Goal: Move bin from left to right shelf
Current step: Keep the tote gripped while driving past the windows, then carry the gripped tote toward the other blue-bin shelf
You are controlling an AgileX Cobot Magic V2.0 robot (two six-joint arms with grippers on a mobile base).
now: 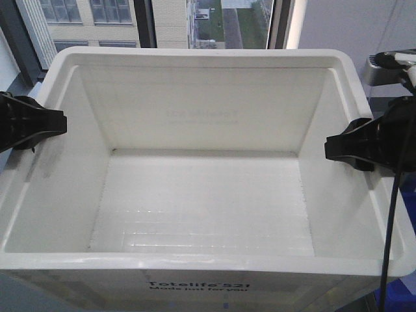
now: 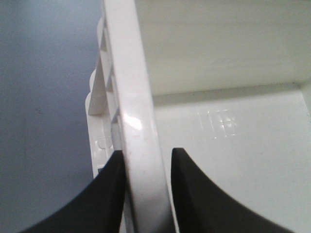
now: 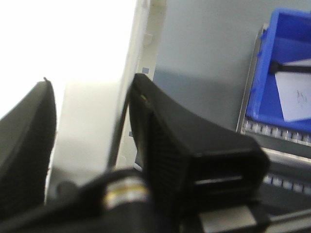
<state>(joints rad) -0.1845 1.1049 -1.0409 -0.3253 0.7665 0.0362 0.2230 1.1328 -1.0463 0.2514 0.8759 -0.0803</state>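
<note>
At the left, the left gripper (image 1: 58,123) pinched the left rim of the bin (image 1: 201,104). In the left wrist view its 2 black fingers (image 2: 109,194) stood on both sides of the thick rolled rim, 1 outside by the ribs and 1 inside, both pressed against the white plastic.

The bin filled almost the whole front view. It was a large white tote, open at the top, with nothing inside, and it sat between the 2 grippers in front of a window (image 1: 247,19), through which a pale building (image 1: 84,19) showed. What was under the bin could not be seen. On the near wall the black print (image 1: 198,287) read "Totelife 521" and below it "Made just for you". On the far wall a faint grey print (image 1: 201,116) showed through (too weak to read).

At the right, the right gripper (image 1: 333,146) held the right rim in the same way: in the right wrist view, the rim passed between its 2 fingers (image 3: 160,131). A black cable (image 1: 390,227) hung down beside it. Further right, a dark blue bin (image 3: 286,58) stood on a metal rack (image 3: 277,128), with a white paper (image 3: 296,97) on it; its writing was too blurred to read.
</note>
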